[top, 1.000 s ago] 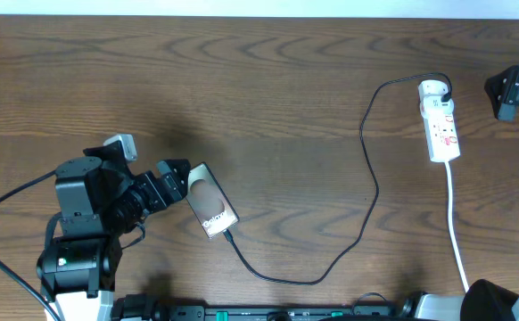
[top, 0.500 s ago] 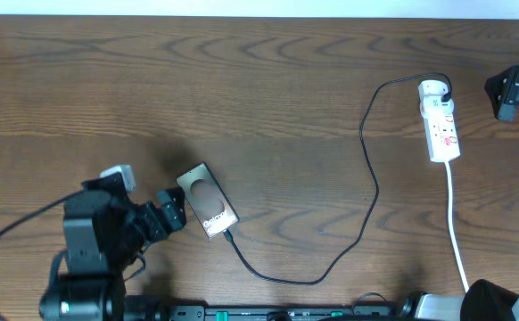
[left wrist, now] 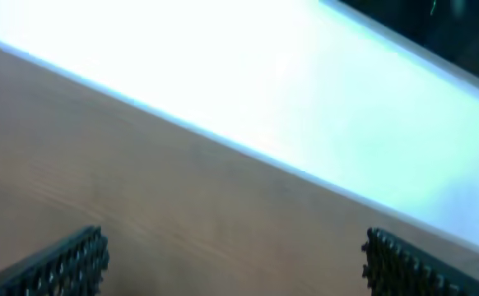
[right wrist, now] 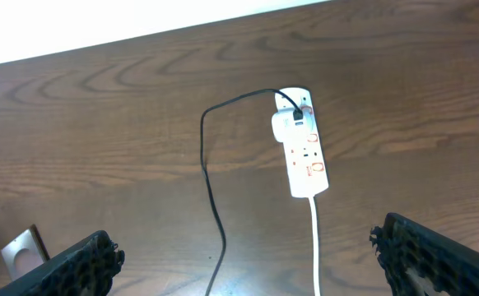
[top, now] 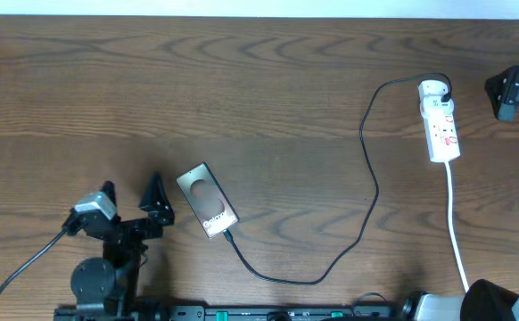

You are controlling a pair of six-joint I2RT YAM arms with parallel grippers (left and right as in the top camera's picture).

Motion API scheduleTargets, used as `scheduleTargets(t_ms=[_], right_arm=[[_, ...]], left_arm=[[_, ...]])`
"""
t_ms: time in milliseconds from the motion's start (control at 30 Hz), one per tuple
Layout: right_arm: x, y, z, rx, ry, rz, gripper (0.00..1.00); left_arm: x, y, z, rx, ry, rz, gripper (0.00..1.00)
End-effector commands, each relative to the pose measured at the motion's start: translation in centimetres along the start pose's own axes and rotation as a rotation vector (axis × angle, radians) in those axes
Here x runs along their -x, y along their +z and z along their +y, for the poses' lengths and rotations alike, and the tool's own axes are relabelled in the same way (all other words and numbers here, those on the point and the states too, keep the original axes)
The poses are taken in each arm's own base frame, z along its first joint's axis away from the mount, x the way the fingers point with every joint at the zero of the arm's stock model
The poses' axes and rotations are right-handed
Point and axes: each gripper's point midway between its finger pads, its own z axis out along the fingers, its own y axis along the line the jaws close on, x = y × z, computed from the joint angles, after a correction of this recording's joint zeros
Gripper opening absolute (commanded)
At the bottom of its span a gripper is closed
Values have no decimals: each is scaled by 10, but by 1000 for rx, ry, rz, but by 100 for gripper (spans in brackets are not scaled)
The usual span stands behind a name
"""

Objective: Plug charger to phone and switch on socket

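Showing charger cable (top: 366, 178) tip apparently seated in Galaxy phone (top: 208, 202) at table (top: 268, 80) 7 o'clock; power strip (top: 440, 125) at 2 o'clock, switch apparently pending. Left gripper (top: 132, 183), right gripper (right wrist: 248, 242): jaws wide, empty.

L tool (top: 132, 185) jaws wide apart, arm tucked nr its base; R tool (right wrist: 246, 237) jaws likewise spread wide.

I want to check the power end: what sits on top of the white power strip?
A white adapter holding the charger cable sits on the far end of the socket; the outlet beneath it is covered.
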Motion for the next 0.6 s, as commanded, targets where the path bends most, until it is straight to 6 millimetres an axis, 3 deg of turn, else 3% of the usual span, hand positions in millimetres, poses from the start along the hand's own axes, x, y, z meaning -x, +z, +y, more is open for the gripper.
scheduleTargets(t_ms=[0, 267, 567], right_arm=[[0, -1, 0, -3, 13, -3, 99], [0, -1, 0, -3, 13, -3, 99], [0, -1, 0, -3, 14, -3, 99]], left_arm=[[11, 2, 17, 75, 7, -110, 98], [20, 1, 40, 160, -13, -282, 98], [-27, 8, 69, 263, 7, -142, 98]])
